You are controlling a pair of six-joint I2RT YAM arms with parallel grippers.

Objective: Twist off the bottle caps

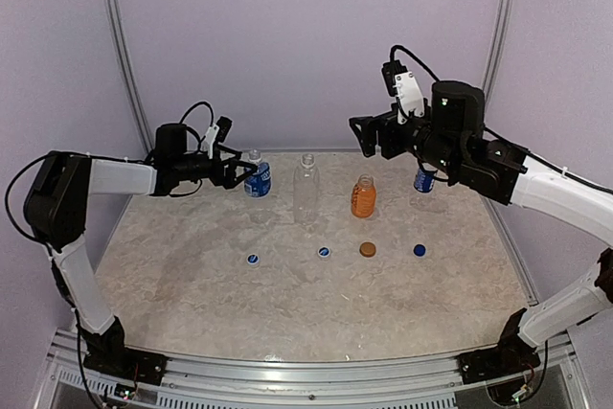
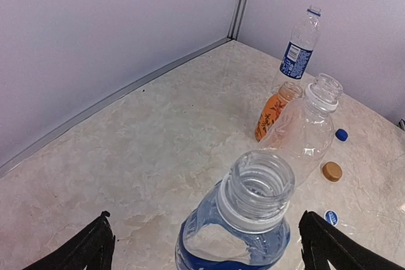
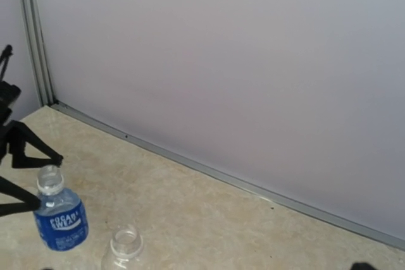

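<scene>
Four bottles stand in a row at the back: a blue-label bottle (image 1: 257, 179), a tall clear one (image 1: 306, 189), a short orange one (image 1: 363, 196) and a second blue-label one (image 1: 424, 179). Four caps lie in front of them: blue (image 1: 253, 259), blue (image 1: 325, 253), orange-brown (image 1: 368, 249), blue (image 1: 420, 250). My left gripper (image 1: 245, 171) is open, with its fingers on either side of the uncapped left bottle (image 2: 256, 188) and not touching it. My right gripper (image 1: 366, 137) is open and empty. It is raised above the table near the orange bottle.
Purple walls with metal rails close the back (image 3: 209, 169) and sides. The right arm's forearm (image 1: 536, 184) passes over the right blue-label bottle. In the left wrist view the clear bottle (image 2: 307, 128) and orange bottle (image 2: 275, 109) stand close behind the left one.
</scene>
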